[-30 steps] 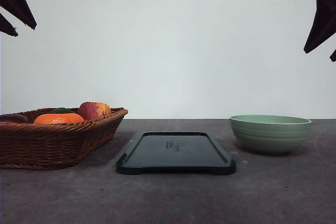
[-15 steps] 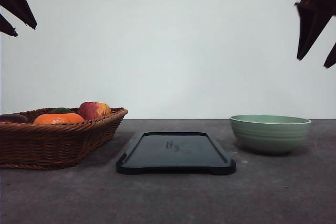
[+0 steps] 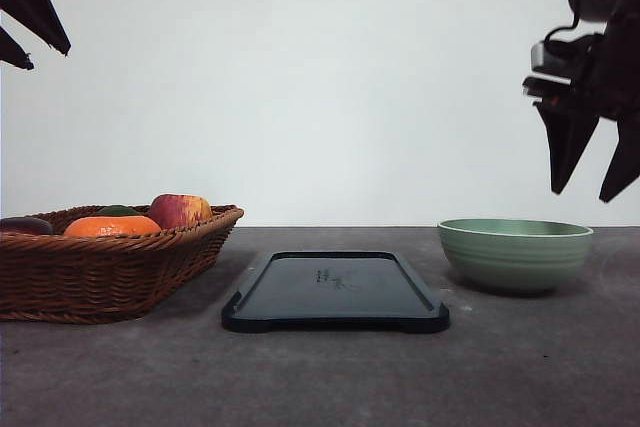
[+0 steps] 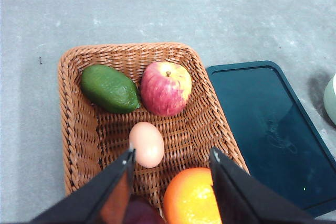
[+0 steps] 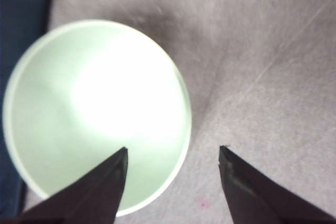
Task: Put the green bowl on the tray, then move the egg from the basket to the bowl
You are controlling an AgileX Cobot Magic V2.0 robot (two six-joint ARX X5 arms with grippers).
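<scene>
The flat glossy black rectangular tray (image 3: pixel 335 290) lies nearest on the grey surface (image 3: pixel 320 377), at the middle of the front view, bare. To its right, apart from it, the pale sage-green ridged ceramic bowl (image 3: pixel 514 254) stands upright on the surface. The right gripper (image 3: pixel 592 162) hangs above the bowl's right half, just above the rim, its 2 dark fingers pointing down and spread wide; in the right wrist view the right gripper (image 5: pixel 173 187) straddles the bowl's (image 5: pixel 94 114) rim, 1 finger over the inside and 1 over the surface.

To the tray's left sits the wide brown woven wicker basket (image 3: pixel 105 267). In the left wrist view the small brownish-pink egg (image 4: pixel 146 144) lies on the basket's (image 4: pixel 71 124) floor, beside a red-yellow apple (image 4: pixel 165 87), a green avocado-shaped fruit (image 4: pixel 109 88) and an orange fruit (image 4: pixel 191 196). The left gripper (image 4: pixel 170 163) hovers high above it, spread wide and holding nothing, the egg just beside 1 fingertip in that view. In the front view the left gripper's fingers (image 3: pixel 30 2) show at the upper left corner.
</scene>
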